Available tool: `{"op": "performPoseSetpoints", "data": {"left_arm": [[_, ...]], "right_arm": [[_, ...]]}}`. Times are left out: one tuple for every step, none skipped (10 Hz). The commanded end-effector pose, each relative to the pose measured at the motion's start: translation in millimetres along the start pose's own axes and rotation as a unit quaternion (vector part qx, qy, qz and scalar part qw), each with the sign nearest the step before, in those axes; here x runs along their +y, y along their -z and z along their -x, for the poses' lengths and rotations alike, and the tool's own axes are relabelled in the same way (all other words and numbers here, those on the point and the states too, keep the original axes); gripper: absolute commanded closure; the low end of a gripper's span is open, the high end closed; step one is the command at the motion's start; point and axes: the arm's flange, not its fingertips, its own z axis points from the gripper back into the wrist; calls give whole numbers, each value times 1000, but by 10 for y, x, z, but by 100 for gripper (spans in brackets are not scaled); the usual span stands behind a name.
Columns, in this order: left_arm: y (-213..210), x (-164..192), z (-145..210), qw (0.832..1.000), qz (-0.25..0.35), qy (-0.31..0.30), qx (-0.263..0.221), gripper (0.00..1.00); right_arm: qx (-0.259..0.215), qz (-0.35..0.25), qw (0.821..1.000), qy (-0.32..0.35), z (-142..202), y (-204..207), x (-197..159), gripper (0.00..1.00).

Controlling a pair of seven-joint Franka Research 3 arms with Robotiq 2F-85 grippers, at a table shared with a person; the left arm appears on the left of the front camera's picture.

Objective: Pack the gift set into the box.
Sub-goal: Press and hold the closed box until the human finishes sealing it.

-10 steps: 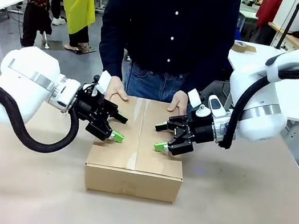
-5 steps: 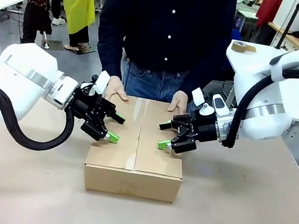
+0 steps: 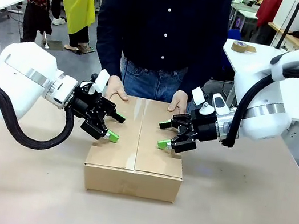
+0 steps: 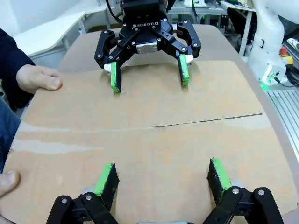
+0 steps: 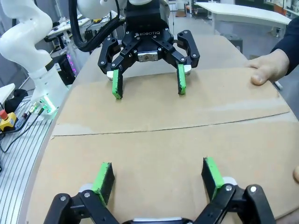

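We logged the box (image 3: 132, 182) shut on the surface (image 3: 235, 220), its seam (image 3: 139, 136) running toward the person (image 3: 164, 27), with left end effector (image 3: 116, 127) and right end effector (image 3: 163, 135) on either side, both spread, equally near.

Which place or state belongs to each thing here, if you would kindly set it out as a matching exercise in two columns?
Things:
1. left gripper
2. cardboard box
3. right gripper
4. roll of tape

Places or states:
A. flaps shut, standing on the brown table
B. open, above the box's right half
C. lying on the white table behind
D. open, above the box's left half

Pairs: 1-D; 2-A; 3-B; 4-C
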Motion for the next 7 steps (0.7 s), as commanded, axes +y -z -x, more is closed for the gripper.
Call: {"op": "performPoseSetpoints", "data": {"left_arm": [[22, -15, 11, 1000, -1, 4, 7, 0], [22, -15, 11, 1000, -1, 4, 7, 0], [22, -15, 11, 1000, -1, 4, 7, 0], [22, -15, 11, 1000, -1, 4, 7, 0], [22, -15, 11, 1000, -1, 4, 7, 0], [22, -15, 11, 1000, -1, 4, 7, 0], [22, -15, 11, 1000, -1, 4, 7, 0]], "right_arm": [[2, -1, 1000, 2, 27, 6, 3, 0], [2, -1, 1000, 2, 27, 6, 3, 0], [2, -1, 1000, 2, 27, 6, 3, 0], [2, -1, 1000, 2, 27, 6, 3, 0], [2, -1, 1000, 2, 27, 6, 3, 0], [2, -1, 1000, 2, 27, 6, 3, 0], [2, -1, 1000, 2, 27, 6, 3, 0]]}}
